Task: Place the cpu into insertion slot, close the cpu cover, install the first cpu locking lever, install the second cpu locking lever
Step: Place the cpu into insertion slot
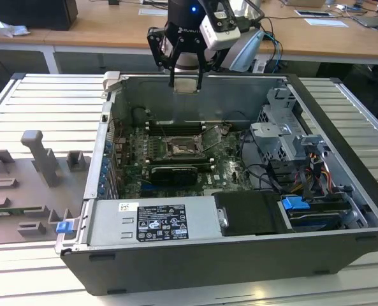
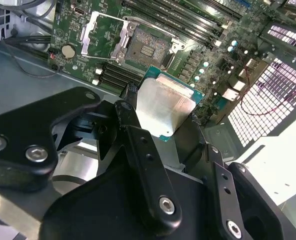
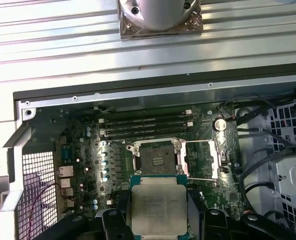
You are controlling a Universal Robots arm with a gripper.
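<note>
My gripper (image 1: 186, 81) hangs above the board inside the open computer case (image 1: 195, 264), shut on the cpu (image 1: 186, 85). In both wrist views the cpu (image 2: 163, 106) (image 3: 157, 205) is a flat square with a pale silver face and a green edge, clamped between the black fingers (image 2: 138, 132). Below it on the green board lies the insertion slot (image 3: 157, 160) (image 2: 145, 50) (image 1: 178, 148), a dark square socket, bare and uncovered. The cpu cover (image 3: 202, 159) (image 2: 102, 35), a silvery frame, is swung open flat beside the socket. The cpu is well above the slot, apart from it.
Long black memory slots (image 3: 145, 122) run beside the socket. A labelled power supply (image 1: 153, 220) fills the case front, and a drive cage (image 1: 290, 137) with cables and a blue connector (image 1: 295, 205) stands at the exterior view's right. Grey fixture blocks (image 1: 39, 169) lie outside the case.
</note>
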